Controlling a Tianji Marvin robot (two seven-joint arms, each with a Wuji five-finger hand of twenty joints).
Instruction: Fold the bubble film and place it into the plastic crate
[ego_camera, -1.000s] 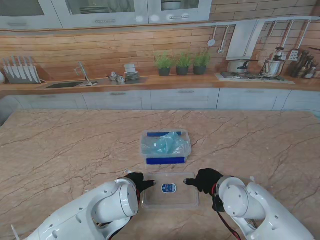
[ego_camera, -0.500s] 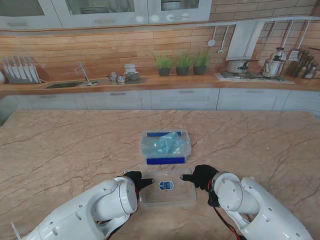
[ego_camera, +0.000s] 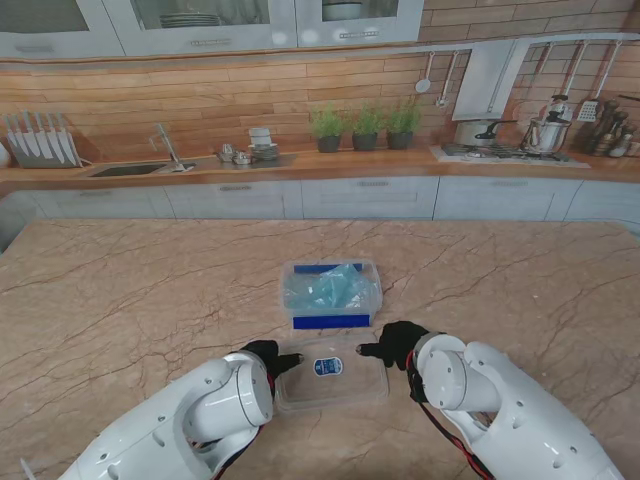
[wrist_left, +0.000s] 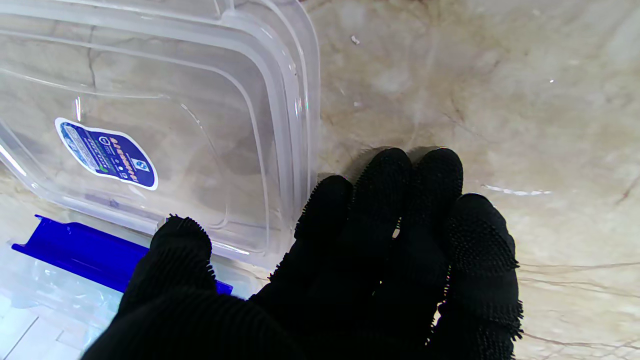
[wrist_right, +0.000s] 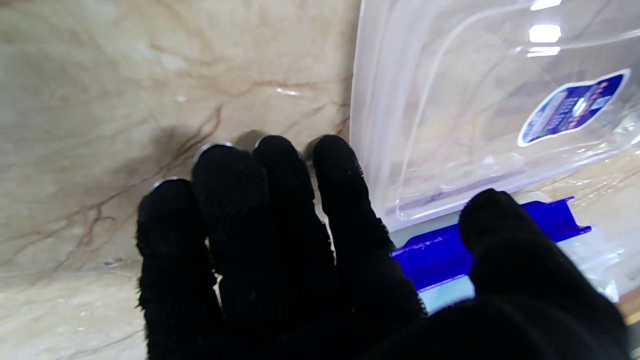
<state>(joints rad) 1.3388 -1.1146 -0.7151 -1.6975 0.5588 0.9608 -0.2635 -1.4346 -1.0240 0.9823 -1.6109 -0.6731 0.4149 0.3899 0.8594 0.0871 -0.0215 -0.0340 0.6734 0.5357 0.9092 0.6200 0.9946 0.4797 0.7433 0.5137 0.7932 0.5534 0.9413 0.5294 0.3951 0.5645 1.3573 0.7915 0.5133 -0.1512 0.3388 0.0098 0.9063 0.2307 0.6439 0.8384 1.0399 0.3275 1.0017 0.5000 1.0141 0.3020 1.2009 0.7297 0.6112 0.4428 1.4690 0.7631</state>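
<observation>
The clear plastic crate stands mid-table with the pale blue bubble film bunched inside it. Its blue latch faces me. Just nearer to me, the transparent lid with a blue sticker is carried between both black-gloved hands. My left hand grips its left edge and my right hand its right edge. The wrist views show the lid with each thumb at the rim beside the hand, over the crate's blue latch.
The marble table stretches wide on both sides of the crate. Behind it runs a kitchen counter with a sink, potted herbs and a stove, out of reach.
Both hands have carried the lid farther from me, toward the crate. Its far edge now reaches the crate's near blue latch.
</observation>
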